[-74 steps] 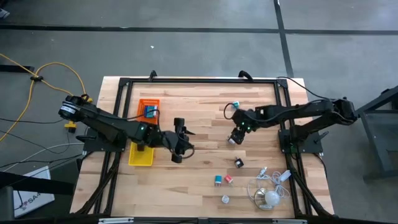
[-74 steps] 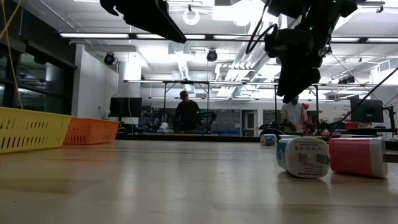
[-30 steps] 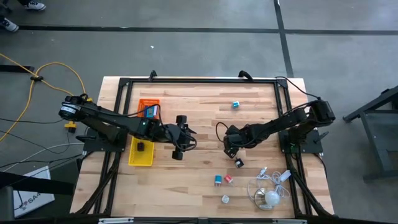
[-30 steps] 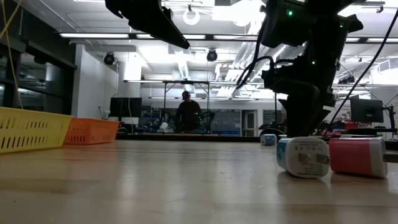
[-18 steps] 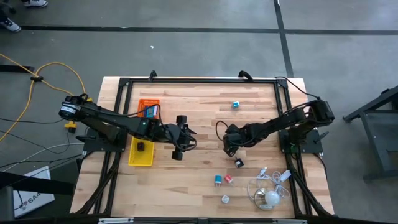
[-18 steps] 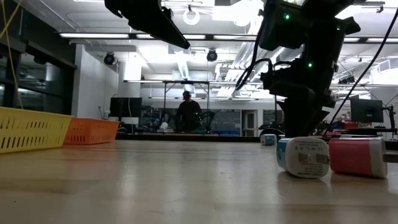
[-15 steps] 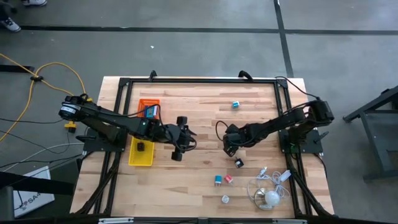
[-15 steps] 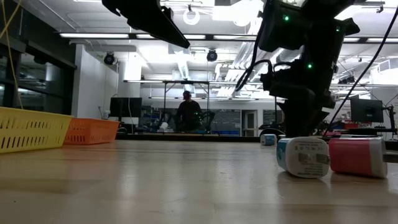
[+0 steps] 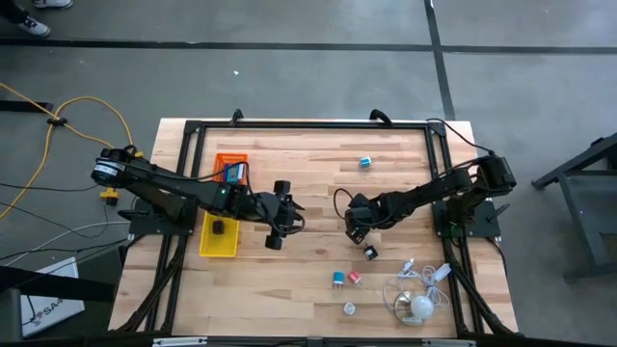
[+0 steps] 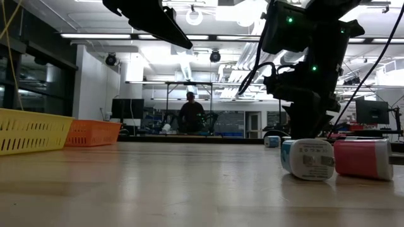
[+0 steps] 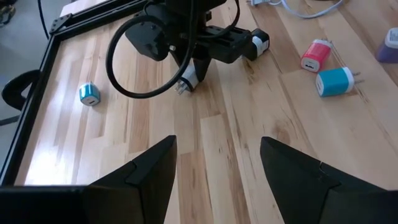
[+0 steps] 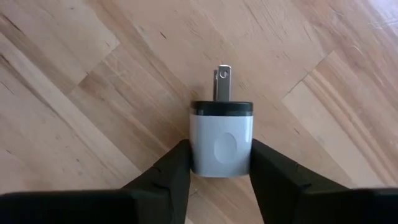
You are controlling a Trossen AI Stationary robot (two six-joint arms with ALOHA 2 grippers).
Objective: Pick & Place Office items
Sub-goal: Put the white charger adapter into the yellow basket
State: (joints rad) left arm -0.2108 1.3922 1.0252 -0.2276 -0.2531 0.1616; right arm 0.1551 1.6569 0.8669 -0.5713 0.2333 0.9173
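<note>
Plug (image 12: 221, 145), white with black cap, lies mid-counter (image 9: 308, 260), right gripper (image 12: 219, 163) closing on its flat sides. Likely light, stiff, slick plastic; hold the body, not prongs. Left gripper (image 11: 217, 165) hovers apart.

No legible text, brand or number found in any view. Printed label noted on the white charger block (image 10: 307, 159) in the low view, lettering too small to read.

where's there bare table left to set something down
Bare wood lies along the near edge of the table, below the yellow tray and left of the teal plug, and at the far middle. It is crowded at the near right, around the white cable bundle.
</note>
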